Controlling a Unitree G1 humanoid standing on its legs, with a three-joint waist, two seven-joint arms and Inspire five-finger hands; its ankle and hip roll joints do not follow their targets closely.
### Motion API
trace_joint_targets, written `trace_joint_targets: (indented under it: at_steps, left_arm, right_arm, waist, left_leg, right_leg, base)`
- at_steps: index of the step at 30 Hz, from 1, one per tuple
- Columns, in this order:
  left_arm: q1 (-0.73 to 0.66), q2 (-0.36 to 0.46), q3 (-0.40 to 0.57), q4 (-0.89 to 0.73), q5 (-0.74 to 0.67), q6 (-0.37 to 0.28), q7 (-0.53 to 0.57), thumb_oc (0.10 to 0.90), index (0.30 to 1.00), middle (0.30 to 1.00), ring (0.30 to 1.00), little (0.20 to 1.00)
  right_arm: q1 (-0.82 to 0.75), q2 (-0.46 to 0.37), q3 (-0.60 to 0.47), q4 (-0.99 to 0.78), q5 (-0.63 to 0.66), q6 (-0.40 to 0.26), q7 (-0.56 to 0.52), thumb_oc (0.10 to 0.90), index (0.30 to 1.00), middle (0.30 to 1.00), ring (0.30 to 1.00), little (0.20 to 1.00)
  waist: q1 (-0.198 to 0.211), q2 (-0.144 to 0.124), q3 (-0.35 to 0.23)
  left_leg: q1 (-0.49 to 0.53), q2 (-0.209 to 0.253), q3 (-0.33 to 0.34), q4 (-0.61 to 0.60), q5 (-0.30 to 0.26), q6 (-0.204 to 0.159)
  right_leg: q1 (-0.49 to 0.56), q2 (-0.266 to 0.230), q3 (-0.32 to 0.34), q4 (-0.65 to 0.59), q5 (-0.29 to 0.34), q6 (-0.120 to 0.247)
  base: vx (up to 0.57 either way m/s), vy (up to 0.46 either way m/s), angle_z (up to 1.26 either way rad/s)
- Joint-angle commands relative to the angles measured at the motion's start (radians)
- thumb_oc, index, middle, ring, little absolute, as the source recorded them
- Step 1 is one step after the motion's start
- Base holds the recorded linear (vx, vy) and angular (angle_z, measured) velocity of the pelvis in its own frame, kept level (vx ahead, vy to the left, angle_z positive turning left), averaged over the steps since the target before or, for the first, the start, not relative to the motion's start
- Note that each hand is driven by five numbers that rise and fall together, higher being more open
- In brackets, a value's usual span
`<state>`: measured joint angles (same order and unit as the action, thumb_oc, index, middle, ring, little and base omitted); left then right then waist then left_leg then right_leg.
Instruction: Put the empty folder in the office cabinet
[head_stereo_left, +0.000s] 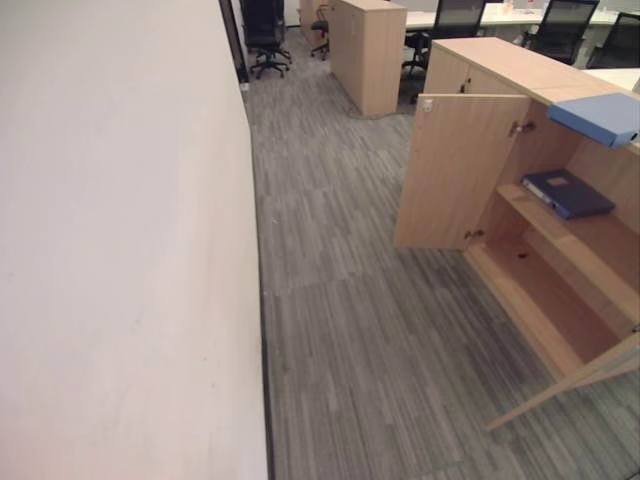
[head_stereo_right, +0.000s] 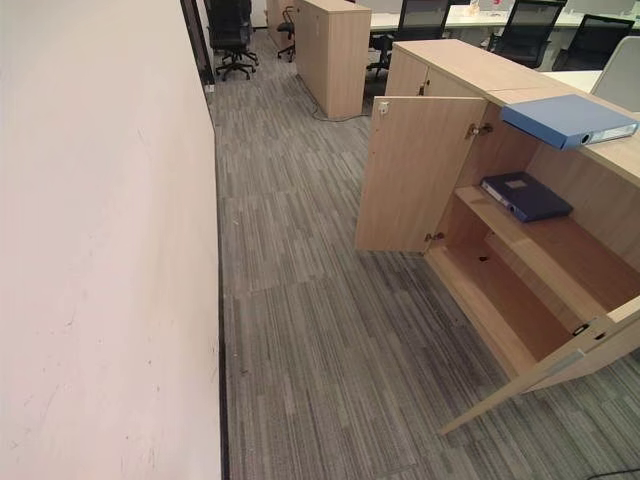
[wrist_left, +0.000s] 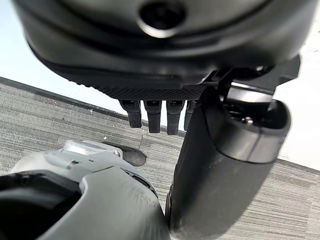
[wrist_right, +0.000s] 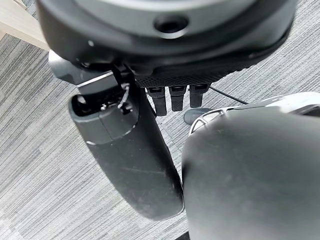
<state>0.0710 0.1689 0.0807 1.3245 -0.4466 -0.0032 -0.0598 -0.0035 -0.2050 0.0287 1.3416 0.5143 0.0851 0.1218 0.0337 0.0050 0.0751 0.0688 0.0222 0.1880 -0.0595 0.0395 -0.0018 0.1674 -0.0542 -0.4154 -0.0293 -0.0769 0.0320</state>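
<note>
Open wooden office cabinet (head_stereo_right: 520, 270) standing on grey striped carpet (head_stereo_right: 320, 330), both doors swung outward: the far door (head_stereo_right: 412, 172) stands nearly square to the cabinet front, the near door (head_stereo_right: 545, 372) shows edge-on at the cabinet's near corner. A light blue folder (head_stereo_right: 570, 120) lies flat on the cabinet's top surface, above the open compartment, its spine overhanging the front edge. A dark blue folder (head_stereo_right: 525, 195) lies flat on the cabinet's upper shelf, towards the far end; the lower shelf (head_stereo_right: 500, 295) below it is bare wood. A pale wall (head_stereo_right: 100, 250) runs along the carpet opposite the cabinet front. Beyond the cabinet stand a second wooden cabinet (head_stereo_right: 333, 55) and black office chairs (head_stereo_right: 230, 35). The left hand (wrist_left: 210, 165) hangs above the carpet, fingers (wrist_left: 152, 116) straight and relaxed, holding nothing. The right hand (wrist_right: 130, 150) likewise hangs above the carpet, fingers (wrist_right: 177, 97) extended and empty, thumb apart from them.
</note>
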Motion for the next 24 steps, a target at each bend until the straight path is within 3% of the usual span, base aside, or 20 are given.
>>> trace_joint_targets:
  at_steps: [1, 2, 3, 5, 7, 8, 9, 10, 13, 15, 20, 21, 22, 23, 24]
  left_arm:
    - [0.000, 0.044, -0.009, 0.090, 0.028, 0.002, 0.031, 0.800, 0.900, 0.900, 0.900, 0.900]
    - [-0.006, 0.048, -0.011, 0.076, 0.012, 0.000, 0.040, 0.800, 0.900, 0.900, 0.900, 0.900]
    - [-0.007, 0.048, -0.011, 0.076, 0.012, 0.000, 0.041, 0.800, 0.900, 0.900, 0.900, 0.900]
    - [-0.012, 0.048, -0.018, 0.064, 0.005, 0.001, 0.048, 0.800, 0.900, 0.900, 0.900, 0.900]
    - [-0.010, 0.047, -0.018, 0.070, 0.003, 0.000, 0.052, 0.800, 0.900, 0.900, 0.900, 0.900]
    - [-0.004, 0.043, -0.017, 0.073, 0.004, -0.001, 0.053, 0.800, 0.900, 0.900, 0.900, 0.900]
    - [0.011, 0.040, -0.011, 0.083, 0.014, 0.001, 0.050, 0.800, 0.900, 0.900, 0.900, 0.900]
    - [0.011, 0.040, -0.011, 0.083, 0.014, 0.001, 0.050, 0.800, 0.900, 0.900, 0.900, 0.900]
    - [0.026, 0.035, -0.006, 0.098, 0.025, 0.006, 0.046, 0.800, 0.900, 0.900, 0.900, 0.900]
    - [0.032, 0.034, -0.003, 0.100, 0.027, 0.003, 0.046, 0.800, 0.900, 0.900, 0.900, 0.900]
    - [0.052, 0.032, 0.025, 0.111, 0.029, 0.004, 0.046, 0.800, 0.900, 0.900, 0.900, 0.900]
    - [0.071, 0.039, 0.041, 0.123, 0.049, 0.007, 0.042, 0.800, 0.900, 0.900, 0.900, 0.900]
    - [0.077, 0.051, 0.044, 0.127, 0.065, 0.012, 0.032, 0.800, 0.900, 0.900, 0.900, 0.900]
    - [0.077, 0.052, 0.044, 0.127, 0.066, 0.012, 0.032, 0.800, 0.900, 0.900, 0.900, 0.900]
    - [0.078, 0.057, 0.045, 0.130, 0.070, 0.017, 0.025, 0.800, 0.900, 0.900, 0.900, 0.900]
  right_arm:
    - [-0.069, 0.003, 0.016, 0.032, 0.023, -0.024, -0.005, 0.800, 0.900, 0.900, 0.900, 0.900]
    - [-0.081, -0.003, 0.029, 0.029, 0.023, -0.024, -0.011, 0.800, 0.900, 0.900, 0.900, 0.900]
    - [-0.082, -0.003, 0.029, 0.029, 0.023, -0.024, -0.011, 0.800, 0.900, 0.900, 0.900, 0.900]
    - [-0.093, -0.013, 0.039, 0.027, 0.020, -0.023, -0.016, 0.800, 0.900, 0.900, 0.900, 0.900]
    - [-0.099, -0.022, 0.041, 0.024, 0.021, -0.022, -0.022, 0.800, 0.900, 0.900, 0.900, 0.900]
    - [-0.102, -0.026, 0.039, 0.019, 0.024, -0.022, -0.024, 0.800, 0.900, 0.900, 0.900, 0.900]
    - [-0.093, -0.034, 0.036, 0.012, 0.020, -0.025, -0.023, 0.800, 0.900, 0.900, 0.900, 0.900]
    - [-0.092, -0.034, 0.036, 0.012, 0.020, -0.025, -0.023, 0.800, 0.900, 0.900, 0.900, 0.900]
    - [-0.074, -0.039, 0.032, 0.013, 0.006, -0.027, -0.017, 0.800, 0.900, 0.900, 0.900, 0.900]
    - [-0.066, -0.042, 0.024, 0.015, -0.004, -0.032, -0.020, 0.800, 0.900, 0.900, 0.900, 0.900]
    - [-0.055, -0.029, 0.013, 0.032, -0.032, -0.025, -0.011, 0.800, 0.900, 0.900, 0.900, 0.900]
    - [-0.043, -0.019, 0.005, 0.043, -0.048, -0.014, 0.004, 0.800, 0.900, 0.900, 0.900, 0.900]
    - [-0.036, -0.014, 0.001, 0.047, -0.062, -0.009, 0.016, 0.800, 0.900, 0.900, 0.900, 0.900]
    - [-0.036, -0.013, 0.001, 0.047, -0.062, -0.009, 0.016, 0.800, 0.900, 0.900, 0.900, 0.900]
    - [-0.034, -0.015, -0.004, 0.048, -0.066, -0.005, 0.023, 0.800, 0.900, 0.900, 0.900, 0.900]
  waist:
    - [0.041, -0.018, 0.055]
    - [0.061, -0.023, 0.098]
    - [0.060, -0.021, 0.096]
    - [0.086, -0.014, 0.132]
    - [0.096, -0.018, 0.144]
    - [0.102, -0.021, 0.141]
    - [0.110, -0.026, 0.126]
    - [0.110, -0.028, 0.125]
    - [0.123, -0.013, 0.111]
    - [0.126, -0.007, 0.112]
    - [0.149, -0.012, 0.083]
    - [0.162, -0.038, 0.054]
    - [0.168, -0.055, 0.039]
    - [0.170, -0.058, 0.039]
    - [0.172, -0.058, 0.035]
  left_leg:
    - [-0.022, 0.075, 0.018, 0.126, -0.099, -0.087]
    - [-0.140, 0.122, 0.007, 0.352, -0.071, -0.085]
    - [-0.147, 0.126, 0.004, 0.362, -0.075, -0.086]
    - [-0.270, 0.146, -0.046, 0.570, 0.018, -0.083]
    - [-0.342, 0.153, -0.058, 0.620, 0.040, -0.082]
    - [-0.360, 0.135, -0.058, 0.573, 0.023, -0.080]
    - [-0.346, 0.114, -0.053, 0.421, 0.007, -0.079]
    - [-0.342, 0.111, -0.051, 0.416, 0.009, -0.078]
    - [-0.331, 0.084, -0.052, 0.123, 0.122, -0.111]
    - [-0.353, 0.087, -0.007, 0.007, 0.164, -0.130]
    - [-0.343, 0.095, 0.056, -0.015, 0.197, -0.120]
    - [-0.340, 0.076, 0.072, 0.053, 0.172, -0.100]
    - [-0.312, 0.048, 0.093, 0.083, 0.119, -0.056]
    - [-0.311, 0.046, 0.096, 0.084, 0.116, -0.054]
    - [-0.290, 0.022, 0.108, 0.086, 0.086, -0.029]
  right_leg:
    - [-0.060, -0.039, -0.012, 0.013, 0.059, 0.040]
    - [-0.053, -0.030, -0.001, 0.030, 0.036, 0.003]
    - [-0.055, -0.027, -0.002, 0.030, 0.036, 0.002]
    - [-0.038, 0.000, -0.005, 0.024, 0.013, -0.031]
    - [-0.029, 0.010, 0.000, 0.015, -0.006, -0.035]
    - [-0.024, 0.007, 0.006, 0.008, -0.010, -0.028]
    - [-0.013, -0.011, 0.020, -0.002, -0.019, -0.008]
    - [-0.013, -0.013, 0.020, -0.002, -0.019, -0.007]
    - [0.026, -0.023, 0.024, -0.011, -0.034, 0.015]
    - [0.066, -0.027, 0.019, -0.011, -0.053, 0.025]
    - [0.128, -0.057, 0.031, -0.018, -0.054, 0.072]
    - [0.146, -0.123, 0.022, 0.005, -0.030, 0.107]
    - [0.134, -0.208, 0.003, 0.098, 0.058, 0.138]
    - [0.133, -0.212, 0.005, 0.100, 0.057, 0.140]
    - [0.115, -0.266, -0.010, 0.191, 0.127, 0.152]
  base:
    - [-0.09, -0.165, -0.01]
    - [-0.09, -0.168, 0.01]
    - [-0.06, -0.183, -0.05]
    - [0.01, -0.123, -0.23]
    - [0.11, -0.024, -0.25]
    - [0.31, 0.185, -0.22]
    - [0.27, 0.182, -0.20]
    - [0.31, 0.225, -0.20]
    - [0.28, 0.195, -0.06]
    - [0.35, 0.237, 0.08]
    - [0.38, 0.274, -0.13]
    - [0.58, 0.521, -0.35]
    - [0.59, 0.528, -0.43]
    - [0.40, 0.450, -0.39]
    - [0.21, 0.365, -0.19]
